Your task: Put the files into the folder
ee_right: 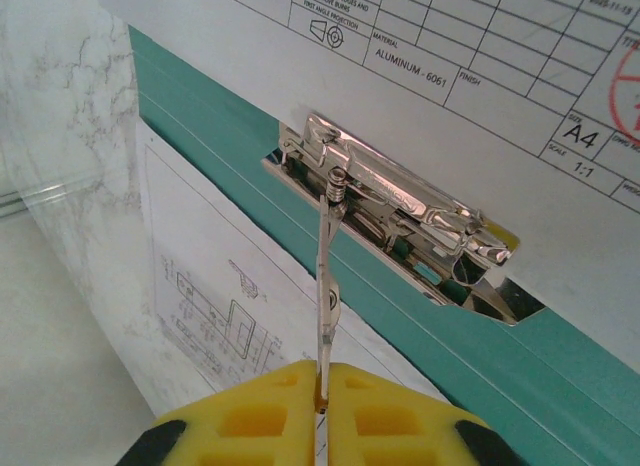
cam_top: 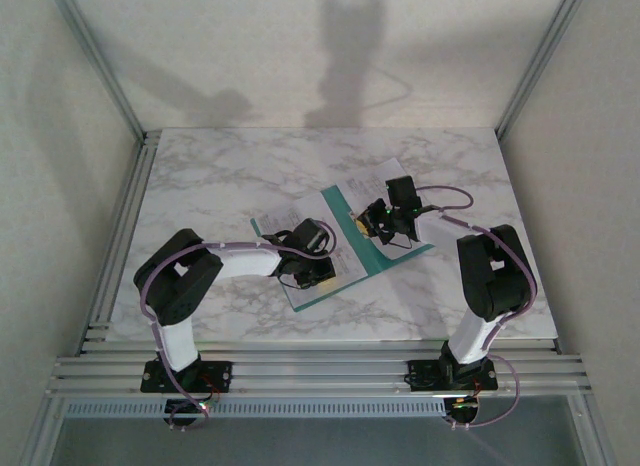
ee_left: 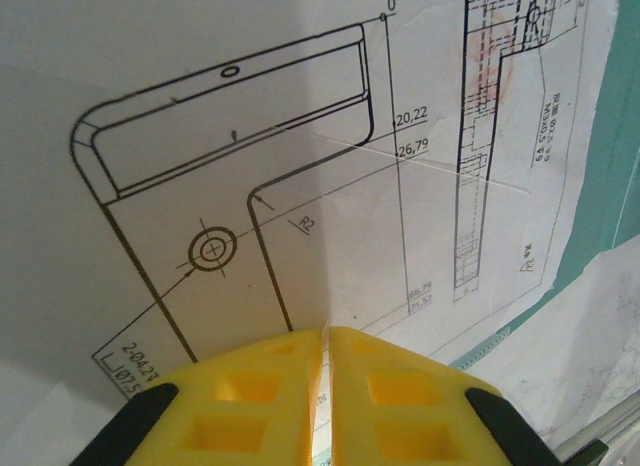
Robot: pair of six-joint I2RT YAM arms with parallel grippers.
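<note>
Left pincer [ee_left: 327, 331]: closed; I see its tips on a white printed paper sheet [ee_left: 250, 136], but I can't tell if it grips it.
Right pincer [ee_right: 320, 374]: clamped on the thin silver lever [ee_right: 327, 276] of the metal clip [ee_right: 400, 206].
Dark teal card folder [ee_right: 230, 136]: flat on the marble surface [cam_top: 220, 166], just ahead of this pincer.

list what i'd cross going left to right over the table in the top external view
left arm's elbow → left gripper → right gripper, pinching the clip lever → right arm's elbow; folder and files overlap these, so left out
</note>
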